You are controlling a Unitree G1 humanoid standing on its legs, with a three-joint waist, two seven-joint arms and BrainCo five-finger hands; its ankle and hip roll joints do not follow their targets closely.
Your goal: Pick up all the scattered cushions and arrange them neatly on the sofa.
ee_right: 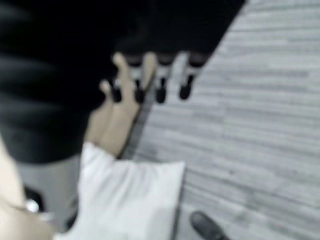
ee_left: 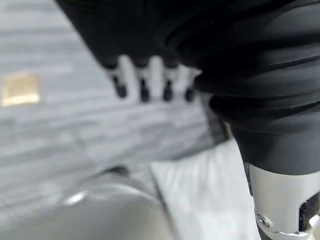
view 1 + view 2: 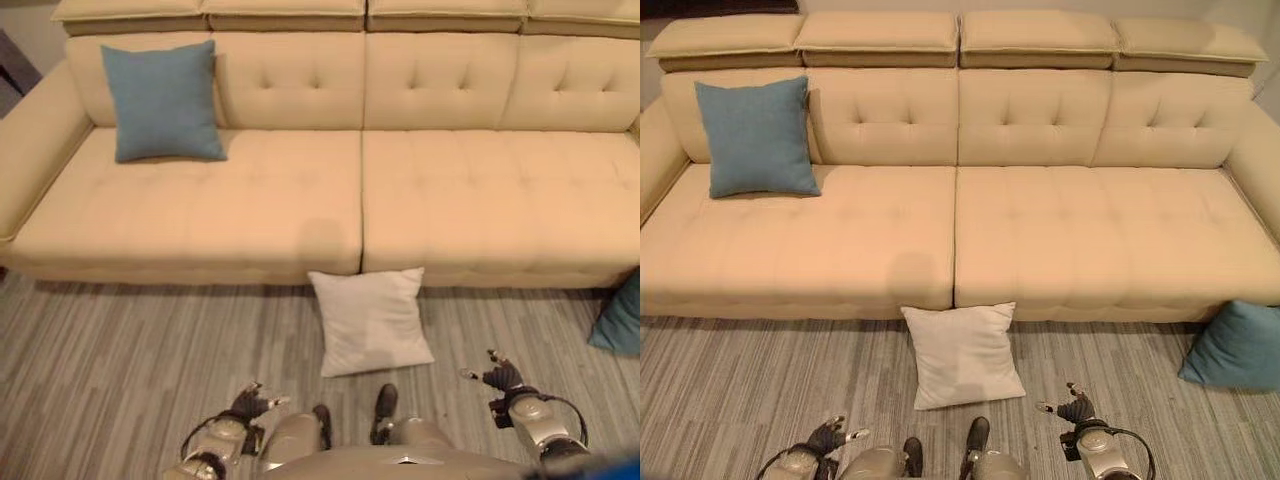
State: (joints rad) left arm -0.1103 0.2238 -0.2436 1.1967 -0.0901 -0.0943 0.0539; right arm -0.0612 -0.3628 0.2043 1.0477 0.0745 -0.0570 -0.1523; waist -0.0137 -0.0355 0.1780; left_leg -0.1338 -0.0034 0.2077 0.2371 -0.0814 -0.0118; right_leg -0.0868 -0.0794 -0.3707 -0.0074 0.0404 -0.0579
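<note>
A white cushion (image 3: 370,320) lies on the floor against the front of the beige sofa (image 3: 470,200), near its middle seam. A blue cushion (image 3: 162,100) stands on the sofa's left seat and leans on the backrest. Another blue cushion (image 3: 1235,345) rests on the floor by the sofa's right end. My left hand (image 3: 250,405) hangs low, left of the white cushion, fingers (image 2: 142,85) straight and empty. To the right of that cushion my right hand (image 3: 500,378) is held low, its fingers (image 1: 160,85) straight, nothing in them. The white cushion (image 2: 210,190) shows past both hands.
Grey striped flooring (image 3: 120,350) runs along the sofa's front. The sofa's left armrest (image 3: 30,150) bounds the left seat. The middle and right seats (image 3: 1090,230) carry nothing. A small tan patch (image 2: 20,89) lies on the floor.
</note>
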